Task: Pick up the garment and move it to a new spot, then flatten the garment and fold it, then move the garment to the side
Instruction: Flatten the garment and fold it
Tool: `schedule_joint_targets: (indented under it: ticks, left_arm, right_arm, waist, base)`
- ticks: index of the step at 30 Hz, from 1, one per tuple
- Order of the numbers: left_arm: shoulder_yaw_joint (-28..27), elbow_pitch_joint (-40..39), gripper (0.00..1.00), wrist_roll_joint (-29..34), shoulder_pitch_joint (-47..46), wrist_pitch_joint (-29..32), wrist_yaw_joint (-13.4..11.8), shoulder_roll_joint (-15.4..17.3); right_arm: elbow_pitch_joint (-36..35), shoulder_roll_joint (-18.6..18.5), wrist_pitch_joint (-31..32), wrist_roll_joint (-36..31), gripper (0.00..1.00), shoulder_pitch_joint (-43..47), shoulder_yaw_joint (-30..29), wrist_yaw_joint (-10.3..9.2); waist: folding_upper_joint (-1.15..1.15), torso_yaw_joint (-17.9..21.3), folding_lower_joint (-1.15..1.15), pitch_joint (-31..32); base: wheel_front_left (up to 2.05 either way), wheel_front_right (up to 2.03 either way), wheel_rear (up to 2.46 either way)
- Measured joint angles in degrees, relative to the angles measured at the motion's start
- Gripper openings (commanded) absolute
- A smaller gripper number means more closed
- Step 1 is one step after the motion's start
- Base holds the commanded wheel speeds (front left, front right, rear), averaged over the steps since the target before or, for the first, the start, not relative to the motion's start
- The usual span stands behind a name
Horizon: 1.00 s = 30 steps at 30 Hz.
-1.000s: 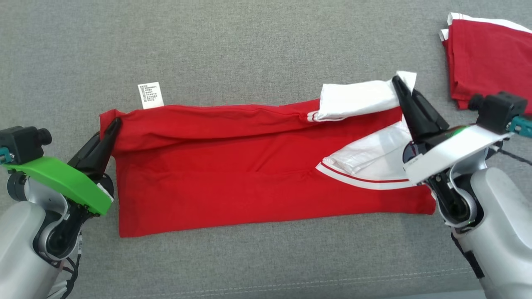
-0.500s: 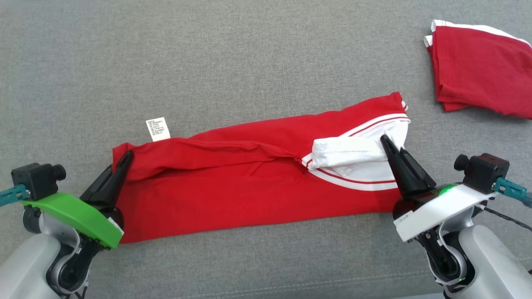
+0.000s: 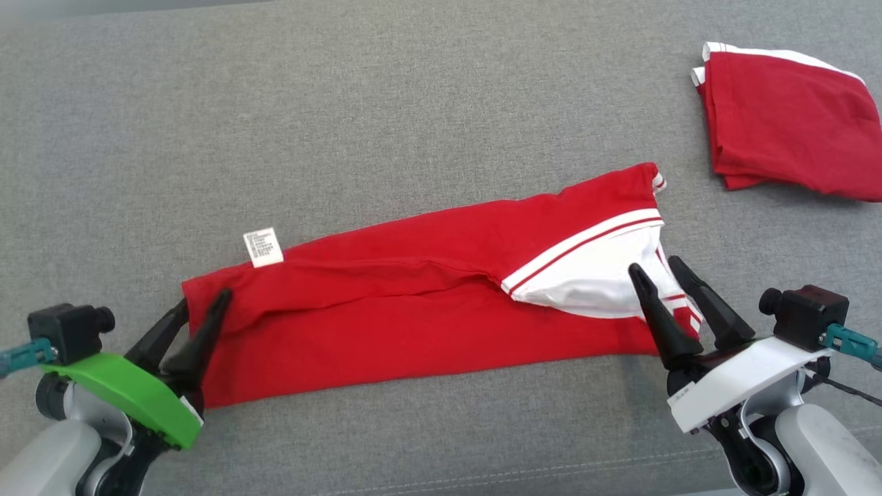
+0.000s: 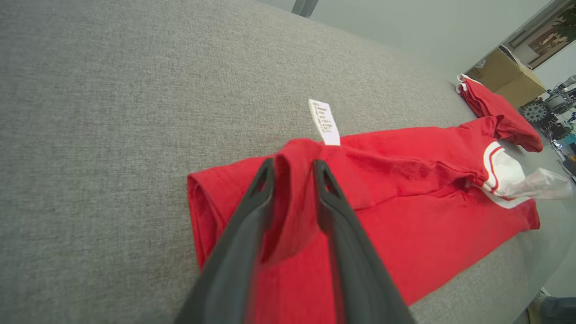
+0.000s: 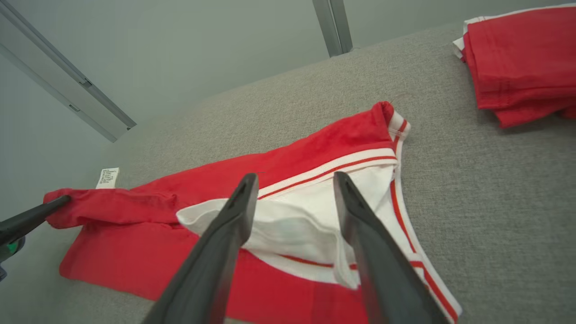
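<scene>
The garment [image 3: 413,310] is a red shirt with white, red-striped sleeves, lying as a long folded strip on the grey cloth surface [image 3: 344,138]. Its white label [image 3: 262,246] sticks out at the far edge. My left gripper [image 3: 203,301] stands at the strip's left end with its fingers parted. In the left wrist view a loose ridge of red cloth [image 4: 292,198] rises between the left gripper's [image 4: 293,165] fingers. My right gripper [image 3: 656,269] is open over the white sleeve [image 3: 592,286] at the right end, and the right wrist view shows that right gripper [image 5: 294,177] holding nothing.
A second red garment [image 3: 778,124], folded, lies at the far right of the surface. The surface's front edge runs just behind my wrists. Past its far end stands a cardboard box [image 4: 508,76].
Both grippers have opened and let go of the garment's corners. The carried edge and white sleeve now lie on the strip. The head view has shifted.
</scene>
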<state>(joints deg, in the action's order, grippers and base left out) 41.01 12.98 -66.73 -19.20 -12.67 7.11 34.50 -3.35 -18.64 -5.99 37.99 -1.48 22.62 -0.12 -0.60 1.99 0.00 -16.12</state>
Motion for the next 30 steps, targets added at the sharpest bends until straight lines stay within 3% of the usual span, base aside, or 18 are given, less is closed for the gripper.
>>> schedule_joint_targets:
  ticks: [5, 14, 20, 30]
  left_arm:
    - [2.15, 1.33, 1.0, 3.65, 1.8, -0.08, 0.0, 2.25]
    - [-2.69, 5.58, 1.0, 4.58, 5.64, -1.49, -0.13, 6.93]
    - [-7.49, 4.56, 1.0, 7.08, 5.59, -1.59, -3.46, 5.88]
    - [-17.08, -3.24, 1.0, 16.0, 3.91, -1.76, -9.07, -0.81]
  right_arm:
    - [-0.02, -0.45, 0.53, -0.05, 1.0, 1.8, 0.02, -0.47]
    - [-0.2, -0.66, 0.48, 1.57, 1.0, 2.25, -3.77, -2.38]
    - [4.13, -1.59, 2.77, 3.76, 1.0, 1.21, -6.35, -3.48]
    - [11.74, -2.98, 7.86, 4.92, 1.0, -4.16, -6.95, -3.6]
  waist:
    - [0.0, -0.05, 0.0, 0.26]
    - [0.0, 1.14, 0.0, 0.68]
    - [0.0, 0.26, 0.0, 0.55]
    - [0.0, -3.88, 0.0, 0.19]
  base:
    - [0.0, 0.0, 0.0]
    - [0.0, 0.0, 0.0]
    - [0.0, 0.0, 0.0]
    - [0.0, 0.0, 0.0]
